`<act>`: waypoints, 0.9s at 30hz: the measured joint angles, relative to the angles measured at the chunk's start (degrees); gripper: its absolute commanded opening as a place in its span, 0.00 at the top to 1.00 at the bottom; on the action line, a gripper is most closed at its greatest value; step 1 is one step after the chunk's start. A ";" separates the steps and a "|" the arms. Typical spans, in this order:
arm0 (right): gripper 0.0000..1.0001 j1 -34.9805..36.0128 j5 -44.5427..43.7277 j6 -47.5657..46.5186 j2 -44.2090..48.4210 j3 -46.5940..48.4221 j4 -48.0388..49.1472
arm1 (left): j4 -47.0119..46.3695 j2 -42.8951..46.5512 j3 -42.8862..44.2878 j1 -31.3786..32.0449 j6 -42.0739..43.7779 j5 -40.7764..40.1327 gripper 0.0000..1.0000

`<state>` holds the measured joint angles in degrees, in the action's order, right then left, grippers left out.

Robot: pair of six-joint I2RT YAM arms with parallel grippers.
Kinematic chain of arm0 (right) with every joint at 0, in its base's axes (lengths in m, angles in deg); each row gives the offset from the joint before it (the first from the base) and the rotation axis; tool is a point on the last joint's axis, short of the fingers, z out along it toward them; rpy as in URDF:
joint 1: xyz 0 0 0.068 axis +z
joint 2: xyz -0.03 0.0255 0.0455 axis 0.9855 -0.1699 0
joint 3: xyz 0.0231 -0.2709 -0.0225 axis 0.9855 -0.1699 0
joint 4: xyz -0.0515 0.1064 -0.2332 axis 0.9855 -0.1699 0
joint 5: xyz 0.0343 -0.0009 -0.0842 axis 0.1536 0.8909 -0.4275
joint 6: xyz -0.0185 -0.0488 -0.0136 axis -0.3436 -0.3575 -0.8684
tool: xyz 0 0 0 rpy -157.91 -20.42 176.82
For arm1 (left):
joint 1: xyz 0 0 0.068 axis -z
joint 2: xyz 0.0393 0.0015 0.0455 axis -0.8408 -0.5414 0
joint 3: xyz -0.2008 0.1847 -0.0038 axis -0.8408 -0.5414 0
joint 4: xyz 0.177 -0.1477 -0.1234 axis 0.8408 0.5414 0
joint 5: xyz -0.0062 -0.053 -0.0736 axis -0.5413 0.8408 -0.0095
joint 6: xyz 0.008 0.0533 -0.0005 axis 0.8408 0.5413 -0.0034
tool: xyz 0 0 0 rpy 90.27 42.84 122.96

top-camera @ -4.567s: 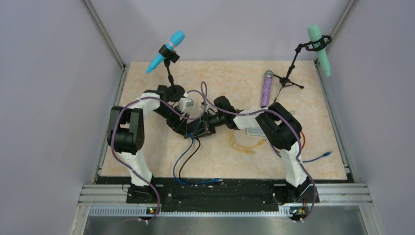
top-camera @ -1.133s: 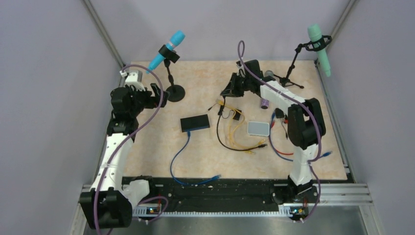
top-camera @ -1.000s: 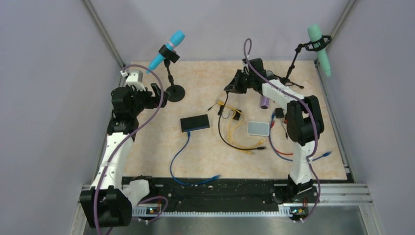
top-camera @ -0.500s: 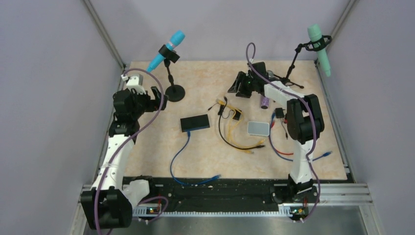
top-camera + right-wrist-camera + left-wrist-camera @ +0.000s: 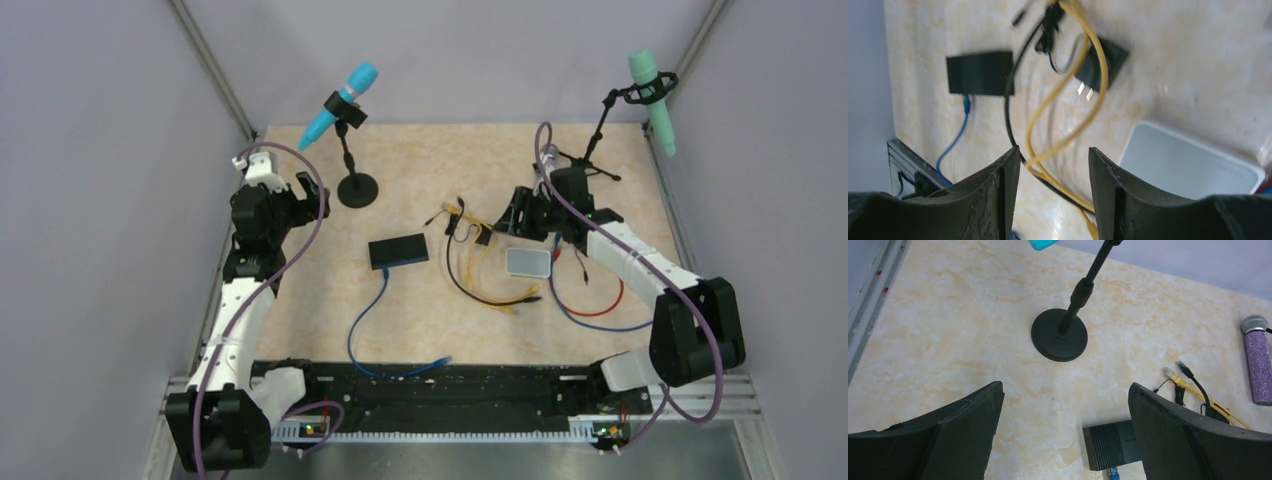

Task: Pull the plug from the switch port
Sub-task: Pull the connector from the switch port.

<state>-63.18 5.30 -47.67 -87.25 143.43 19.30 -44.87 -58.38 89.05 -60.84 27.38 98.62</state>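
The right gripper point(image 5: 1053, 162) holds its jaws apart with nothing between them, above a yellow cable point(image 5: 1068, 85) and a black cable point(image 5: 1009, 107) that lie loose on the bench point(image 5: 300, 300), right of its middle and just beside a grey pad point(image 5: 528, 262). The left gripper point(image 5: 1065, 387) has its jaws spread wide and empty, up near the bench's left edge and close to a mic stand point(image 5: 1059, 335). The switch point(image 5: 398, 250) lies flat near the bench's middle, apart from both grippers, with a blue cable point(image 5: 368, 322) entering its near edge and trailing to the bench's near edge.
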 measured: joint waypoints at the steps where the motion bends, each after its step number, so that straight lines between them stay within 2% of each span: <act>1: 0.51 -0.02 0.15 0.02 1.22 -2.45 -0.20 | -0.04 -0.11 0.00 0.00 -0.28 -0.68 0.01; 6: 0.58 -0.04 1.25 0.02 3.30 -10.67 -2.01 | -0.46 -0.96 -0.22 0.00 -2.12 -2.71 0.01; 15: 0.69 1.55 3.32 -0.09 -3.02 -11.76 -1.11 | -2.56 -0.44 -1.40 0.00 -3.39 -4.66 0.01; 19: 0.71 5.29 2.69 0.20 -6.88 -11.82 -1.05 | -2.49 -0.44 -1.38 0.00 -2.93 -4.37 0.01; 27: 0.71 9.81 0.13 3.80 -6.93 -14.88 0.57 | -3.21 -0.44 -1.40 0.00 -2.51 -2.51 0.01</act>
<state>-53.36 5.43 -43.87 -94.18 128.55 19.87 -48.09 -58.81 87.65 -60.84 24.87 96.11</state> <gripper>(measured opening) 0.290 0.986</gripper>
